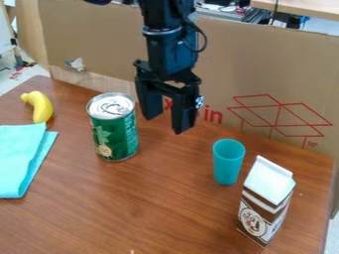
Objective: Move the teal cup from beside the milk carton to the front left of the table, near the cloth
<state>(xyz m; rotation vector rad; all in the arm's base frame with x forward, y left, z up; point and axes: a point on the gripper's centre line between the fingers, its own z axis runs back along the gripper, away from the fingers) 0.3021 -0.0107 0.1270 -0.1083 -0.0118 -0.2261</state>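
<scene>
With the tabletop (pixel 152 218) as a clock seen from the camera, the claw (pixel 165 125) is hanging near 12 o'clock, released, its two fingers (pixel 183 116) standing apart and grasping nothing. The green can (pixel 116 136) is sitting nearest, between 8 and 9 o'clock from the claw, and is standing upright, its flat base apparently keeping it steady. The yellow banana (pixel 42 107) is lying at 10 o'clock, probably because its curved shape is giving it no base to stand on. At 9 o'clock the turquoise cloth (pixel 20 158) is spreading flat in folded layers, so it is staying low. The teal cup (pixel 227 162) is standing at 3 o'clock, mouth up (its narrower end is serving as the foot), and the carton (pixel 266 201) is standing at 4 o'clock on its base, its ridged top pointing up. Behind, cardboard (pixel 99 44) is forming a wall, likely for fencing in the work. Counting up, the tabletop is carrying one can, one banana, one cloth, one cup and one carton.
</scene>
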